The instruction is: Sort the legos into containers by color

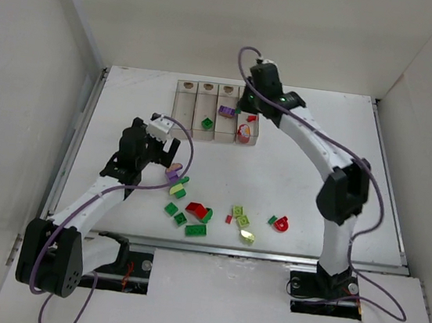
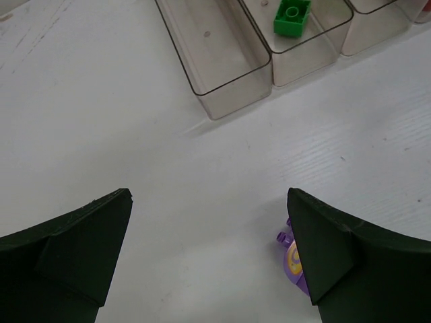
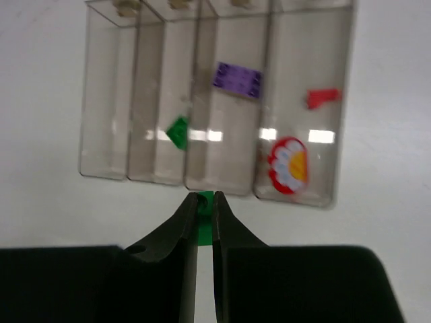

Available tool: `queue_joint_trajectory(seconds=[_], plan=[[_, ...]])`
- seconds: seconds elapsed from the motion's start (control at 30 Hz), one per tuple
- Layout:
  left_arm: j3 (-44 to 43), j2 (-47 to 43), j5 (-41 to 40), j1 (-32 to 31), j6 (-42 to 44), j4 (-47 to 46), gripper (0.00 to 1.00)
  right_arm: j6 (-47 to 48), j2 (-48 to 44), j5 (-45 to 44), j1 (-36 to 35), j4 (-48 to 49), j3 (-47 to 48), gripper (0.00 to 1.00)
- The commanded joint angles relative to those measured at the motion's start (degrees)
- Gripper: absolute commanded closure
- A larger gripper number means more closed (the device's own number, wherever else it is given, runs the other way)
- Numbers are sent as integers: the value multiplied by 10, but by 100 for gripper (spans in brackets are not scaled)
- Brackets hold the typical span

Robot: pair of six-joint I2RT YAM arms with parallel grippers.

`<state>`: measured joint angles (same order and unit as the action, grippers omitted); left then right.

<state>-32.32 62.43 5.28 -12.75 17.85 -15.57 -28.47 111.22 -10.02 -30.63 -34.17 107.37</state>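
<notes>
Right gripper (image 3: 205, 214) clamped on a green lego (image 3: 206, 229), and I'm at the near end of the containers (image 3: 101, 101). The box (image 3: 161, 74) holding a green brick (image 3: 178, 130) lies ahead, slightly left in my wrist view, its long axis running away from me.

Bright even light, soft shadows, glare on containers (image 3: 108, 101) (blurred)

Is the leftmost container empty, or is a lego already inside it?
Empty. The leftmost container shows only its bare clear floor in both wrist views.
</notes>
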Motion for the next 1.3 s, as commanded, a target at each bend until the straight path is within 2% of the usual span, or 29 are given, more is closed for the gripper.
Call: queue_joint_trajectory(seconds=[0.0, 0.13, 0.3, 0.43, 0.5, 0.53, 0.57, 0.6, 0.67, 0.73, 0.9, 1.03, 1.07, 1.13, 1.17, 1.2, 1.27], plan=[[-10, -6, -52, -2, -15, 19, 0, 30, 108, 24, -12, 67, 127, 100], [-15, -18, -73, -2, -15, 49, 0, 24, 229, 83, -12, 159, 229, 100], [-15, -24, -79, -2, -21, 66, 0, 24, 285, 117, -22, 217, 291, 100], [-15, -24, -79, 4, -21, 61, 0, 24, 305, 144, -28, 234, 304, 100], [-15, -24, -74, 4, -21, 61, 0, 24, 313, 144, -28, 234, 304, 86], [-15, -24, -74, 4, -21, 55, 0, 24, 313, 144, -28, 234, 304, 76], [-15, -24, -74, 4, -16, 55, 0, 24, 313, 138, -28, 234, 297, 43], [-15, -24, -74, 9, -16, 55, 0, 24, 313, 138, -28, 234, 290, 32], [-20, -19, -74, 9, -16, 55, 0, 24, 306, 138, -28, 234, 284, 17], [-20, -19, -69, 9, -11, 55, 0, 29, 288, 138, -28, 228, 284, 12], [-31, -19, -58, 9, -11, 60, 0, 59, 211, 138, -28, 212, 259, 9], [-37, -19, -44, 9, -5, 66, 0, 87, 89, 122, -11, 112, 182, 4], [-37, -24, -44, 9, 0, 66, 0, 87, 33, 116, -6, 53, 122, 4], [-31, -24, -37, 9, 0, 61, 0, 102, -24, 73, 0, -3, 42, 4], [-31, -24, -37, 9, 0, 61, 0, 102, -52, 55, 0, -25, -54, 4], [-26, -24, -30, 9, 0, 53, 0, 96, -105, 45, 0, -60, -106, 4], [-26, -24, -22, 9, 0, 47, 0, 75, -154, 45, 0, -84, -202, 3]])
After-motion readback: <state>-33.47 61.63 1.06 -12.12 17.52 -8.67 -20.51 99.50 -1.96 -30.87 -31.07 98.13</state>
